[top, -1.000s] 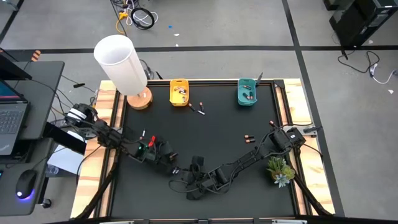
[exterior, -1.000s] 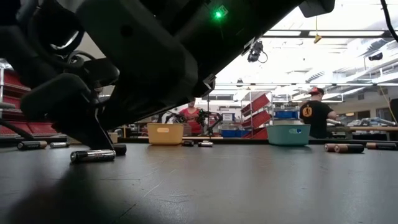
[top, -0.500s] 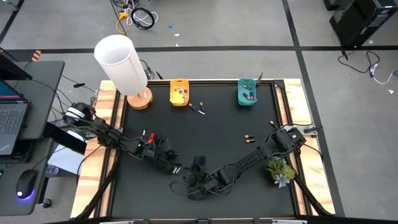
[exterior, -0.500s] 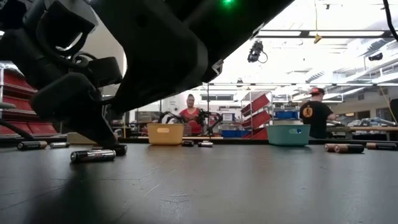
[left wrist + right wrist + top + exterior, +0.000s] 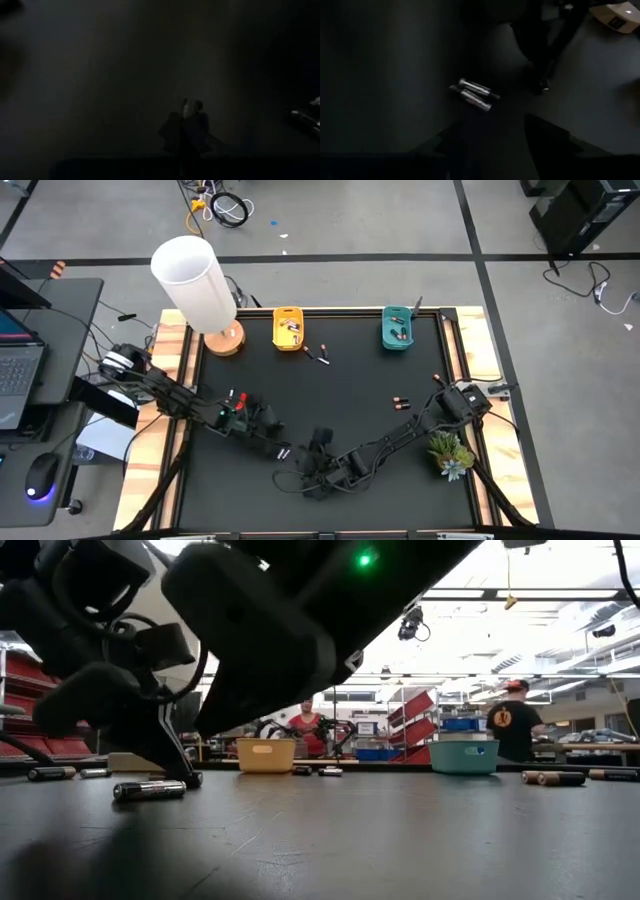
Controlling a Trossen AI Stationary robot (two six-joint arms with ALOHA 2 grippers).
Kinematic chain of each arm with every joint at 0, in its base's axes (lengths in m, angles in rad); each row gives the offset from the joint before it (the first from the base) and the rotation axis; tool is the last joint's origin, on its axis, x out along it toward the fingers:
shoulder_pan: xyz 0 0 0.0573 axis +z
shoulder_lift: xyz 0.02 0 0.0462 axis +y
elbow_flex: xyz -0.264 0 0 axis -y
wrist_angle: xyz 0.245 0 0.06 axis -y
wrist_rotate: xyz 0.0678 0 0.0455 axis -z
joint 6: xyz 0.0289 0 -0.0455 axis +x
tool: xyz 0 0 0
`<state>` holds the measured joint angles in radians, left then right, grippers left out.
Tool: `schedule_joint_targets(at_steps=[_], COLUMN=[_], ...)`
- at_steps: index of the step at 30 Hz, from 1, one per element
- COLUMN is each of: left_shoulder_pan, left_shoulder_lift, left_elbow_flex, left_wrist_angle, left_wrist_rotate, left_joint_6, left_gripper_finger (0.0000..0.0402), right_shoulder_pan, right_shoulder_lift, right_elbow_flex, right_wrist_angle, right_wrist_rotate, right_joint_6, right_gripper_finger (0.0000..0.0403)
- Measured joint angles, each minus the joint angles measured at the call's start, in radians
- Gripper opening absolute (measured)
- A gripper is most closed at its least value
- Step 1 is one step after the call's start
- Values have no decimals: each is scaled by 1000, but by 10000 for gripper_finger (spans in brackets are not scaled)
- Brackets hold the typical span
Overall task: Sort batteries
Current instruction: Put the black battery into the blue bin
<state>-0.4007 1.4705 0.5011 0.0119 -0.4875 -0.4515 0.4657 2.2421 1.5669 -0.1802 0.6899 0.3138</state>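
Two silvery batteries (image 5: 475,95) lie side by side on the black table top (image 5: 350,390), near its front. One of them shows in the low view as a battery (image 5: 148,790) lying flat. My left gripper (image 5: 283,452) is shut, its tips down at the table beside them. My right gripper (image 5: 312,463) hovers open just to their right, facing them, with nothing between its fingers (image 5: 555,142). More batteries (image 5: 400,404) lie at mid-right, and others (image 5: 318,354) near the yellow bin (image 5: 288,328). The teal bin (image 5: 397,328) stands at the far right. My left gripper slants down from above, and its shut fingertips (image 5: 188,780) reach the table top just beyond the lying battery. A small pale glint (image 5: 191,105) shows at the tips. Whether a battery is between them, I cannot tell.
A white lamp (image 5: 195,280) on a wooden base stands at the far left corner. A small green plant (image 5: 450,450) sits at the right edge. Both bins hold a few batteries. People move about in the room behind the table (image 5: 510,725).
My left gripper has shut with its tips down at the table. Its wrist has shifted a little above the lying battery. That battery has stayed flat where it was.
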Motion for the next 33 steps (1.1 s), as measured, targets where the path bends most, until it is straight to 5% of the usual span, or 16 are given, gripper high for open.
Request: schedule_joint_targets(at_steps=[8,14,20,33], left_shoulder_pan=[-1,-32,-122,-221], left_shoulder_lift=[-15,-100,-269,-379], left_elbow_flex=[3,4,2,3], left_wrist_angle=[13,2,-178,-397], left_wrist_rotate=[-6,-93,-288,-368], left_joint_6=[27,29,18,-133], left_gripper_finger=[12,43,69,72], right_shoulder_pan=[-57,-129,-203,-326], right_shoulder_lift=[0,0,0,61], right_elbow_flex=[0,0,0,-2], right_wrist_angle=[1,31,109,340], right_wrist_rotate=[-36,-194,-300,-493], right_joint_6=[-31,-100,-185,-346], right_gripper_finger=[190,189,189,189])
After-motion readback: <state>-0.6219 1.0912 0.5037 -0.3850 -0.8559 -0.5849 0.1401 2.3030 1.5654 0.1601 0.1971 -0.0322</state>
